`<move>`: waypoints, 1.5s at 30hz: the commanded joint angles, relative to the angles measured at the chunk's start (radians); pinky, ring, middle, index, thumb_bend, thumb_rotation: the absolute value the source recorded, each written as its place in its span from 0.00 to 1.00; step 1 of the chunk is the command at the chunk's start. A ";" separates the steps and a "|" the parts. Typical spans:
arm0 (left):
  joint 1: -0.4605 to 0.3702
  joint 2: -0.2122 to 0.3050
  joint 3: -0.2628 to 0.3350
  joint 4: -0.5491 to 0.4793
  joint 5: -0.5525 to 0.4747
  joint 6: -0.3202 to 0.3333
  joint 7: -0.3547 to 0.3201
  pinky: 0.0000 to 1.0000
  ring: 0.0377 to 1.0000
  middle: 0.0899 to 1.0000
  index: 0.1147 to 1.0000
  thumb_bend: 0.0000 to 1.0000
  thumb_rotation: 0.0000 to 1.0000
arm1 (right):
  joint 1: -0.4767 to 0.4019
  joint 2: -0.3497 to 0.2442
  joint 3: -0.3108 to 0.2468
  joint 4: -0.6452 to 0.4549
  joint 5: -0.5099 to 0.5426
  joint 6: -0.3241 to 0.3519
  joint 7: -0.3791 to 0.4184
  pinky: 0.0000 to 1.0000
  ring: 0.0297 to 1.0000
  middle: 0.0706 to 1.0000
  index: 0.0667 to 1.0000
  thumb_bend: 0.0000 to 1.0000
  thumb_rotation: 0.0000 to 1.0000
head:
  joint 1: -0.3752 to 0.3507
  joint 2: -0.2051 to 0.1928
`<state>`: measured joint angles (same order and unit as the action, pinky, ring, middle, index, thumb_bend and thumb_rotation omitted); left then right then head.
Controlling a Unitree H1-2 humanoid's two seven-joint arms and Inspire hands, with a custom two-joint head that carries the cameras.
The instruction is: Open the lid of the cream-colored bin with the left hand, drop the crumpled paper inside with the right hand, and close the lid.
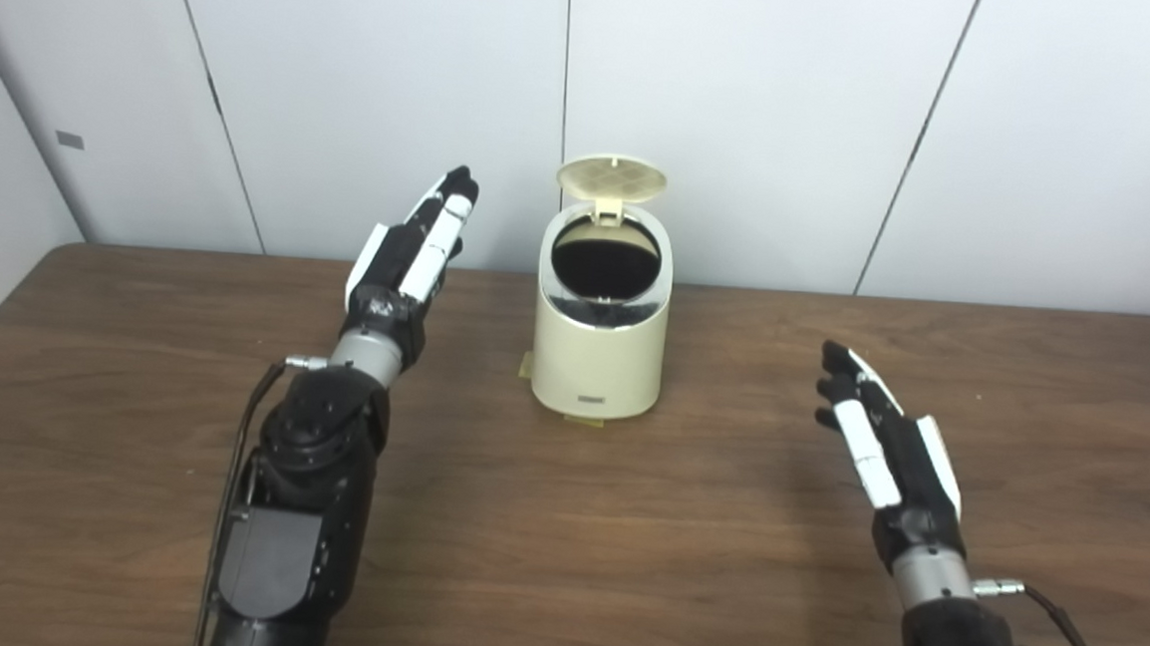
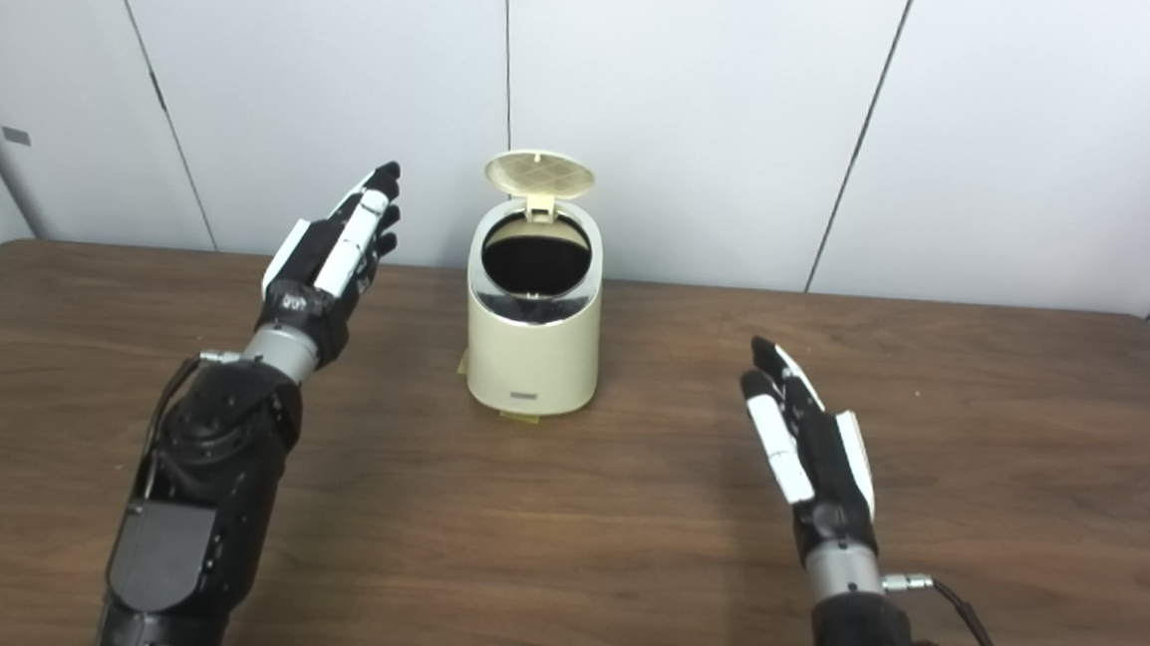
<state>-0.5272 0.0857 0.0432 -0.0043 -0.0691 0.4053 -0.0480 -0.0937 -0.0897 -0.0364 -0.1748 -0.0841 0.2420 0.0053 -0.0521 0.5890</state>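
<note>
Lid [image 1: 612, 177] up, bin [image 1: 599, 354] gaping at the back of the surface [image 1: 560, 562], and no crumpled paper anywhere in sight! Left hand [image 1: 409, 258] hovers beside the bin, fingers straight and pressed together, holding nothing. Right hand [image 2: 807, 442] floats well apart, fingers loosely spread, empty too. Risk now: the left hand swings in to close, clips the rim, and shoves the light bin backward or tips it; a push behind the hinge could miss the lid altogether. Bin's inside reads only as black, so whether the paper lies in there, I cannot tell. Both forearms are cut off at the bottom edge.
</note>
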 commanded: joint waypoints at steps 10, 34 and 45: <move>-0.183 0.046 -0.056 0.125 0.033 -0.024 -0.057 1.00 1.00 1.00 1.00 0.57 0.92 | 0.007 -0.007 -0.057 0.023 0.146 -0.077 0.043 0.94 0.95 0.97 1.00 0.72 0.99 | 0.020 -0.013; -0.246 0.094 -0.203 0.103 0.235 -0.079 -0.073 1.00 1.00 0.96 0.77 0.52 1.00 | 0.038 0.012 -0.002 0.075 0.008 -0.156 -0.024 0.86 0.92 0.97 1.00 0.67 0.95 | 0.027 -0.020; -0.208 0.128 -0.265 0.045 0.393 -0.097 -0.069 1.00 0.93 0.85 0.60 0.50 0.95 | 0.038 -0.004 0.063 0.070 -0.167 -0.165 -0.084 0.78 0.87 0.93 1.00 0.58 0.78 | 0.016 -0.024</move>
<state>-0.7060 0.2022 -0.2282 0.0698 0.3057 0.3368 -0.1275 -0.0454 -0.0909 0.0160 -0.0941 -0.2326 0.1052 -0.0761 -0.0353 0.5645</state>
